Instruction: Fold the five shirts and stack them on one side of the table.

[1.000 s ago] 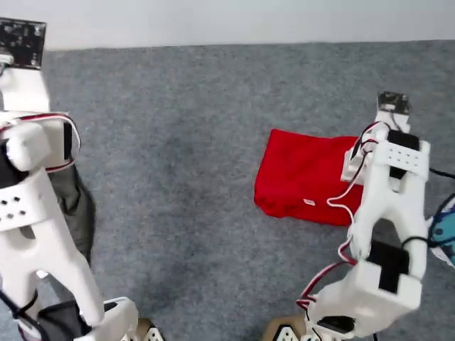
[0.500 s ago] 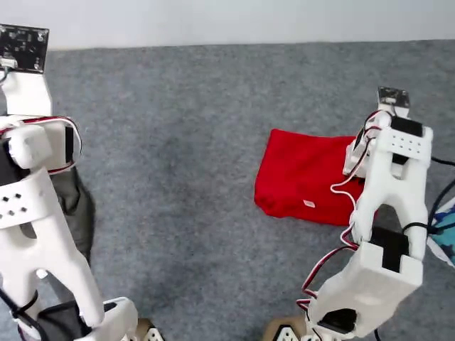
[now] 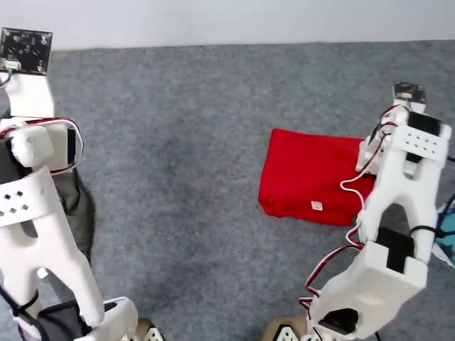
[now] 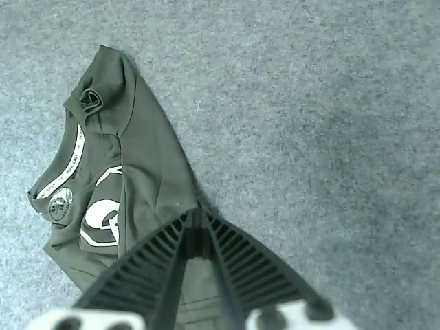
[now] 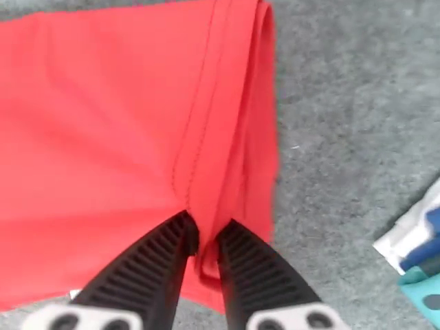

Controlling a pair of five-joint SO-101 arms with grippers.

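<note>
1. Finds the red shirt [image 3: 306, 177] folded into a flat rectangle on the grey table [image 3: 178, 142], toward the right edge and roughly midway between the near and far edges
2. Has the right gripper [image 5: 205, 230] nipped down on the side of that shirt nearest the right edge, its two dark ribbed fingers [image 5: 155, 268] pressed almost together with a stitched fold of red cloth caught between them (just a sliver of gap, filled by fabric)
3. Shows the right arm [image 3: 405, 185] bent over that same side of the red shirt, covering part of it from above
4. Places a teal and white item [image 5: 419, 254] right at the table's right edge, just beside the right arm and apart from the red shirt (too little in sight to tell what it is)
5. Finds the olive shirt [image 4: 130, 158] lying rumpled at the left edge of the table, with collar [image 4: 69, 161] and white chest print [image 4: 103, 213] facing up, partly beneath the left arm [image 3: 35, 213]
6. Has the left gripper [image 4: 197, 218] closed to a point above the olive shirt, jaws meeting on nothing and the cloth lying loose below them
7. Sets the two shirts well apart, one toward each side edge of the table
</note>
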